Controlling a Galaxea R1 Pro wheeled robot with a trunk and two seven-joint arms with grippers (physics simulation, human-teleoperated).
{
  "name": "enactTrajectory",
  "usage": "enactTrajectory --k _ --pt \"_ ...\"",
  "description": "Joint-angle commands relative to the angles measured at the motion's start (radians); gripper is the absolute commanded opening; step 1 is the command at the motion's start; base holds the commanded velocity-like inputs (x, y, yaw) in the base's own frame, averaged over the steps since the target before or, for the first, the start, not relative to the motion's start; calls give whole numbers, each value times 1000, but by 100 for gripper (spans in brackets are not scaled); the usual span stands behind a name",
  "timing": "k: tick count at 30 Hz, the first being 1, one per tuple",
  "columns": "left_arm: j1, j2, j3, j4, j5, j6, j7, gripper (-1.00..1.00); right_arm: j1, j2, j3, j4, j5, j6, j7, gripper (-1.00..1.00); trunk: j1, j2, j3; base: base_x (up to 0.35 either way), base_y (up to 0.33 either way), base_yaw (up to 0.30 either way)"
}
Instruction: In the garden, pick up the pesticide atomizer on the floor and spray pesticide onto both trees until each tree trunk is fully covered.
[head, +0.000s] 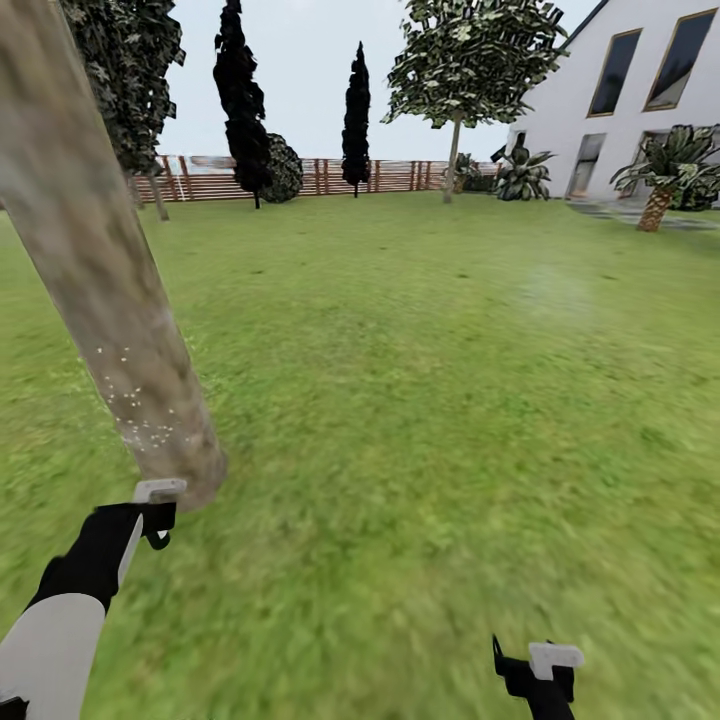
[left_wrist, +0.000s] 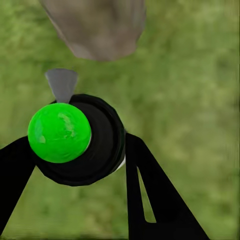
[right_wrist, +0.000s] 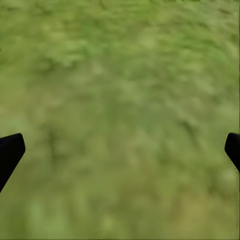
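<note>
A thick mottled grey-brown tree trunk (head: 95, 270) slants up the left of the head view, with tiny white pesticide specks (head: 135, 405) on its lower part. My left gripper (head: 155, 515) hovers just before the trunk's foot on the grass. In the left wrist view this gripper (left_wrist: 75, 150) is shut on the pesticide atomizer (left_wrist: 59, 132), a black round body with a bright green ball top. Its grey nozzle (left_wrist: 62, 82) points at the trunk base (left_wrist: 95, 25). My right gripper (head: 530, 670) hangs low over the lawn, open with only grass between its fingers (right_wrist: 10, 152).
Green lawn (head: 430, 380) spreads ahead to a brown slat fence (head: 390, 175). A leafy tree (head: 470, 55) stands far back, with dark narrow trees (head: 355, 110) and a white house (head: 640, 90) with a short palm (head: 660, 190) at the right.
</note>
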Motion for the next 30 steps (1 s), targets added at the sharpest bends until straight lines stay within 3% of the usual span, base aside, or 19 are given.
enactTrajectory --k 1,6,19,30 --pt "0 0 0 -1 0 0 0 -100 0 0 0 0 0 0 0 100 0 0 0 94 -264 274" --pt "0 0 0 -1 0 -1 0 -100 0 0 0 0 0 1 0 100 0 0 0 109 -264 215" --pt "0 -1 0 0 0 0 0 -100 0 0 0 0 0 0 2 100 0 0 0 165 -247 10" --pt "0 -1 1 0 0 0 0 -100 0 2 0 0 0 1 2 100 0 0 0 139 -246 172"
